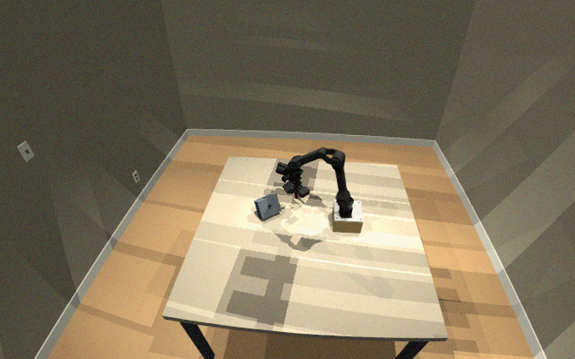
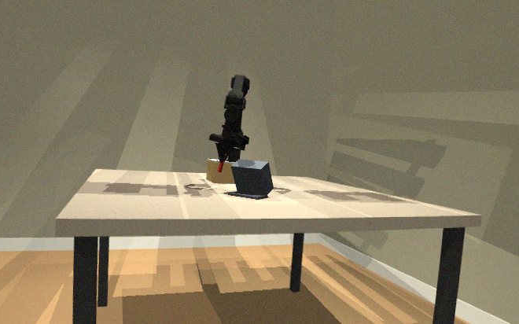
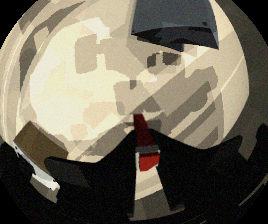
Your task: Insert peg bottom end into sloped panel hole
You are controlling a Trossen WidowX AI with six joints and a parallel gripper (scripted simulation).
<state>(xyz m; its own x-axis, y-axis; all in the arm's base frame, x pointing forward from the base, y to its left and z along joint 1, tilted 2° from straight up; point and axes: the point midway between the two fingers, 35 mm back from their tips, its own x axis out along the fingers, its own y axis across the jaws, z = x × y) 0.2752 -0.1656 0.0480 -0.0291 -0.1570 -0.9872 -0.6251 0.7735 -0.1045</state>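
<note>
My gripper (image 1: 296, 193) (image 2: 222, 160) (image 3: 141, 133) is shut on the red peg (image 1: 295, 195) (image 2: 220, 166) (image 3: 148, 161) and holds it in the air above the table. The peg looks flat-sided in the wrist view, and its lower end sticks out below the fingertips, slightly tilted in the exterior view. The dark blue-grey sloped panel (image 1: 262, 210) (image 2: 252, 179) (image 3: 172, 17) stands on the table, apart from the peg. Its face shows one dark hole (image 1: 269, 206) in the top view. The hole's shape is too small to tell.
The arm's base stands on a box with a white top and tan sides (image 1: 347, 226) (image 2: 218, 174) (image 3: 41, 142). The table (image 1: 348, 308) (image 2: 132, 209) carries the box and the panel. Patchy shadows and bright light cross its top.
</note>
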